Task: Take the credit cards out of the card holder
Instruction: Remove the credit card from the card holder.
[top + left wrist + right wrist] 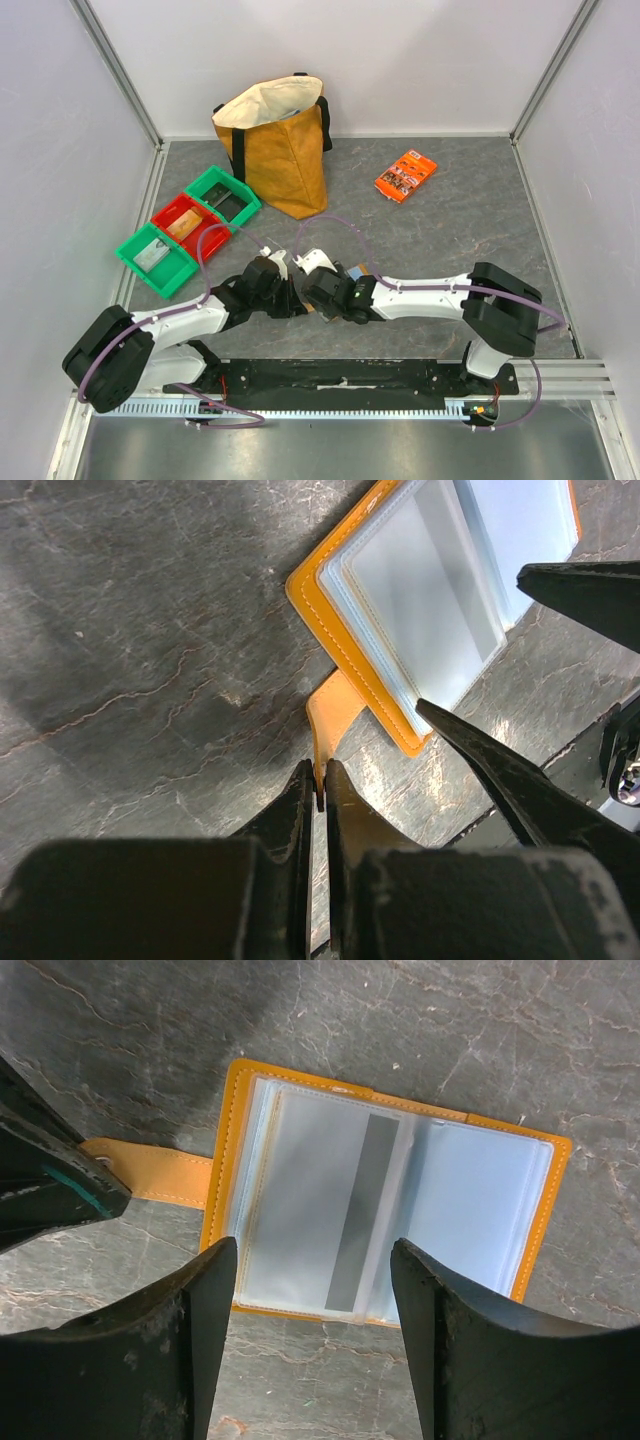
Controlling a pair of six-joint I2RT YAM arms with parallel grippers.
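An open tan-orange card holder (440, 1210) lies flat on the grey stone-patterned counter (450, 1020), near the middle and close to the robot, directly under both hands. Its clear, pale inner pockets face up. One pale credit card (320, 1200) with a dark stripe shows inside the left sleeve (255, 1210); whether more cards sit behind it cannot be told.

The left hand (321, 790) is pressed together, clamped on the small strap (150, 1170) that sticks out from the holder's left edge. The right hand (312, 1250) hangs just above the holder with its fingers spread apart and nothing between them.

The step in hand looks like reaching in for the card. To do it well, the left hand should pin the strap firmly so the holder cannot slide or lift. The right hand should come down at the sleeve's open mouth, which cannot be made out here, and pinch only the card's edge. Catching the slick sleeve along with it would likely drag the whole holder up. A slow pull, flat along the pocket, seems safest.
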